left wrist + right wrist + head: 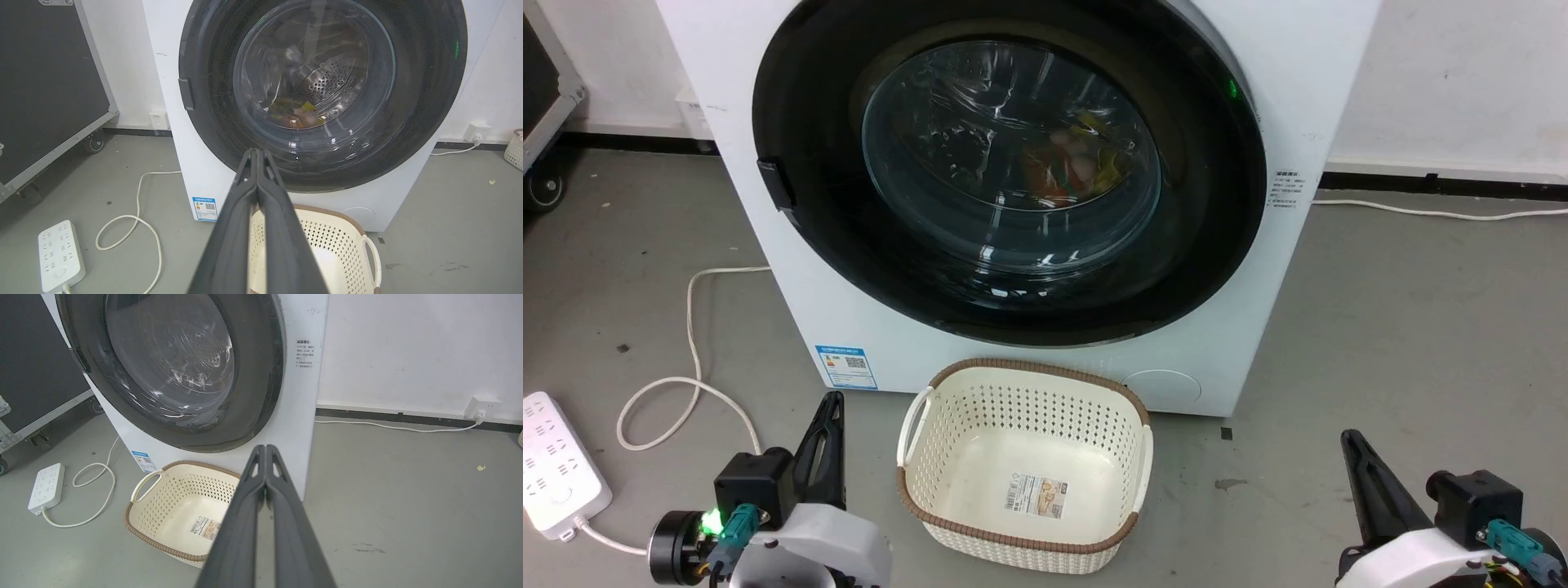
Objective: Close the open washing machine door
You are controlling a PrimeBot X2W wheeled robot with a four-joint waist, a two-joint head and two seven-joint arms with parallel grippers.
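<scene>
Door [1010, 167] seems flush with washer [1307, 98]; left gripper [832, 404], right gripper [1349, 443] closed, empty; risk: unlatched door springs open

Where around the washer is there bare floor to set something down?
Right of the washing machine, the grey floor lies bare between its side, the wall cable and the right hand. The left is crowded: a looped white cable and a power strip. Directly in front sits the basket.

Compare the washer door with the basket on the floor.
The round black-rimmed glass washing machine door stands upright, flush with the white washing machine; the cream perforated plastic basket sits open-topped on the grey floor. Coloured laundry shows behind the door; the basket holds only a label.
</scene>
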